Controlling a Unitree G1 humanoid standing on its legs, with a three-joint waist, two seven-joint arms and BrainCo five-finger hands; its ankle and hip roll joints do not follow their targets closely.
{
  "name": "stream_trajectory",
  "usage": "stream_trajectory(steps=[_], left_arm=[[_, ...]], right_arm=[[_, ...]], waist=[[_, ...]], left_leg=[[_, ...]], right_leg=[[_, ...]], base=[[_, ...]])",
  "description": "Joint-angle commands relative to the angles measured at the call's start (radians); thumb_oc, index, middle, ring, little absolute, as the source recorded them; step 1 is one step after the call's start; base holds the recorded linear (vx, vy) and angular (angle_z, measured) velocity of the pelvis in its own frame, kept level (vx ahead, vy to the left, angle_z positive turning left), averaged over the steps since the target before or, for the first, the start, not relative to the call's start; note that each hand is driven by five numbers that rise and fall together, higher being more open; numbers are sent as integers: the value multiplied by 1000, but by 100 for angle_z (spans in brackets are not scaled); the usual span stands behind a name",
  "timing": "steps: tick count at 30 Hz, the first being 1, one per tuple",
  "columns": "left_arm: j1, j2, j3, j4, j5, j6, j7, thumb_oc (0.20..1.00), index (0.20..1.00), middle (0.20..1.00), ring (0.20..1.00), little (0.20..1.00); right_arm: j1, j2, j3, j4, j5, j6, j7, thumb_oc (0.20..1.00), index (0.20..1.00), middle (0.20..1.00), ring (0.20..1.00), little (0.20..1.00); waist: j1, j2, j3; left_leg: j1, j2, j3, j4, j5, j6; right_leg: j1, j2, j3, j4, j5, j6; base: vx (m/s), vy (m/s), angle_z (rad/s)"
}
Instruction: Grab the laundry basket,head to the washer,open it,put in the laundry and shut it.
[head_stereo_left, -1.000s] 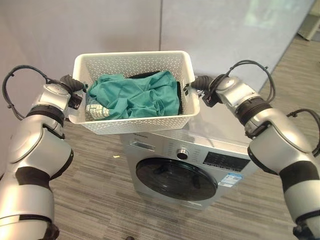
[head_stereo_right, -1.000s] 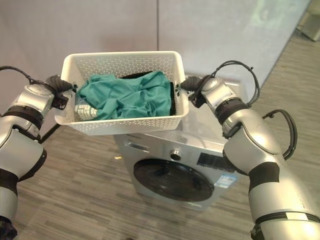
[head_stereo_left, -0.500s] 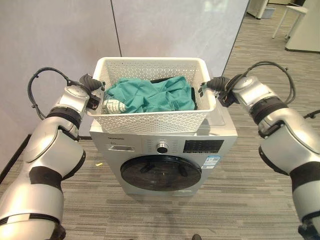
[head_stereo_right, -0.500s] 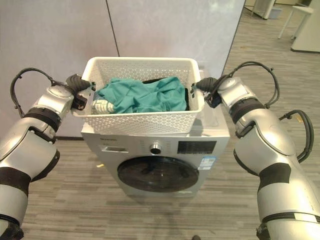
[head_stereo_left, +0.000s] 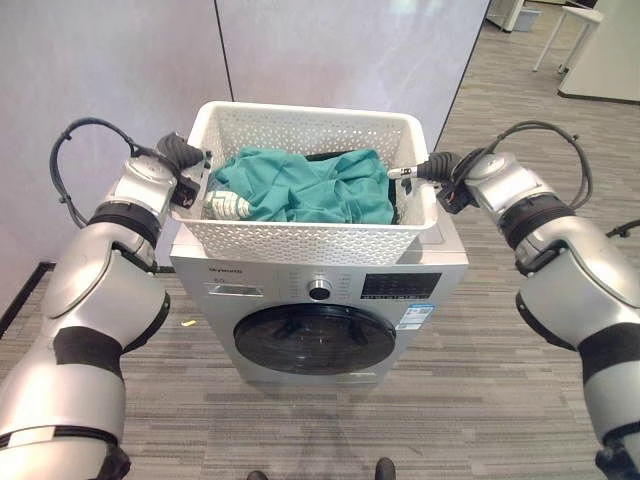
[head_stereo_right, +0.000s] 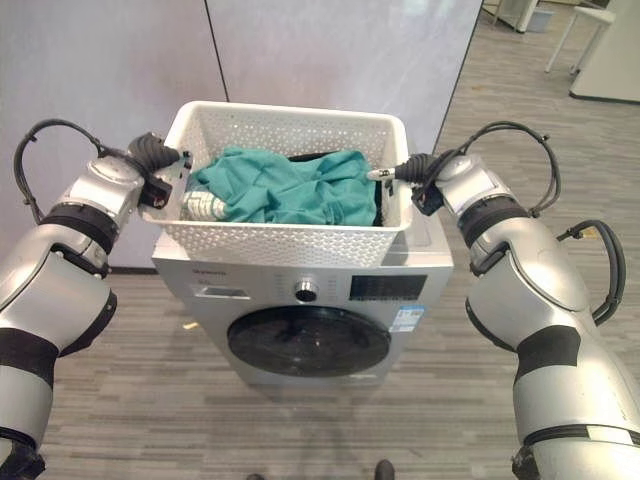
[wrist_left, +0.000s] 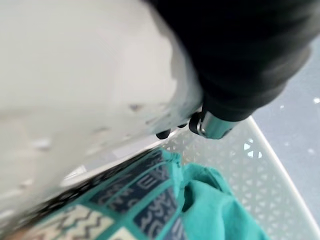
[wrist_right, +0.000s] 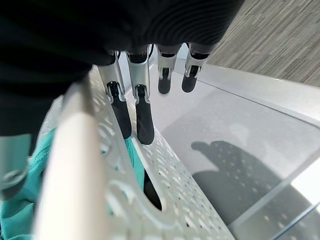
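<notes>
Left robot hand (head_stereo_left: 180, 157) is clamped on the left rim of the white laundry basket (head_stereo_left: 310, 240), fingers curled over the edge, while the right robot hand (head_stereo_right: 415, 172) sits at the right rim with thumb inside and fingers (wrist_right: 142, 112) hanging down outside the outer wall, spread away from it. The basket rests on top of the silver washer (head_stereo_left: 330, 300), teal laundry (head_stereo_left: 300, 190) heaped inside with a patterned piece at the left end. Washer's round dark door (head_stereo_left: 315, 340) is closed, grey wall panels (head_stereo_left: 330, 50) just behind.
</notes>
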Motion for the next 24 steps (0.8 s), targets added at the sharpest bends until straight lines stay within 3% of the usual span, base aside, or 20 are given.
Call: stream_trajectory(steps=[1, 8, 9, 17, 19, 21, 24], left_arm=[[-120, -195, 68, 35, -57, -135, 37, 1000, 1000, 1000, 1000, 1000], [-156, -223, 69, 57, -48, -120, 40, 1000, 1000, 1000, 1000, 1000], [-167, -231, 37, 79, 22, -101, 33, 1000, 1000, 1000, 1000, 1000], [-208, -285, 4, 98, 136, -87, 82, 1000, 1000, 1000, 1000, 1000], [-215, -279, -64, 144, 290, -58, 114, 1000, 1000, 1000, 1000, 1000], [-218, -281, -86, 147, 338, -55, 125, 1000, 1000, 1000, 1000, 1000], [-258, -298, -205, 128, 562, -12, 170, 1000, 1000, 1000, 1000, 1000]], right_arm=[[-257, 71, 26, 118, -38, -98, -15, 1000, 1000, 1000, 1000, 1000], [-307, 129, 59, 193, -139, -116, -32, 1000, 1000, 1000, 1000, 1000], [-337, 130, 84, 229, -192, -119, -41, 1000, 1000, 1000, 1000, 1000], [-366, 113, 92, 269, -225, -140, -113, 1000, 1000, 1000, 1000, 1000], [-349, 108, 102, 270, -242, -135, -114, 1000, 1000, 1000, 1000, 1000], [-350, 108, 118, 276, -260, -132, -102, 1000, 1000, 1000, 1000, 1000], [-361, 124, 192, 280, -385, -137, -125, 1000, 1000, 1000, 1000, 1000]], waist=[[-23, 47, 129], [-30, 63, 149], [-27, 72, 159], [-10, 92, 173], [-6, 99, 175], [-1, 98, 176], [2, 106, 177]], left_leg=[[118, 35, -54, 13, -53, -71], [91, 39, -49, 10, -39, -77], [69, 42, -55, 8, -27, -81], [16, 50, -82, 5, -13, -84], [11, 52, -82, 5, -12, -83], [9, 53, -82, 6, -12, -83], [8, 60, -80, 7, -10, -85]], right_leg=[[4, -24, 7, -38, 188, 67], [-35, -19, 15, -38, 182, 67], [-54, -20, 11, -38, 179, 67], [-91, -20, -6, -38, 160, 67], [-96, -20, -10, -38, 153, 67], [-96, -20, -12, -38, 149, 67], [-102, -14, -13, -38, 141, 67]], base=[[-10, -12, -7], [-20, -17, -11], [-45, -32, -12], [-22, -42, 2], [-12, -34, -2], [-2, -20, 0], [0, -33, -3]])
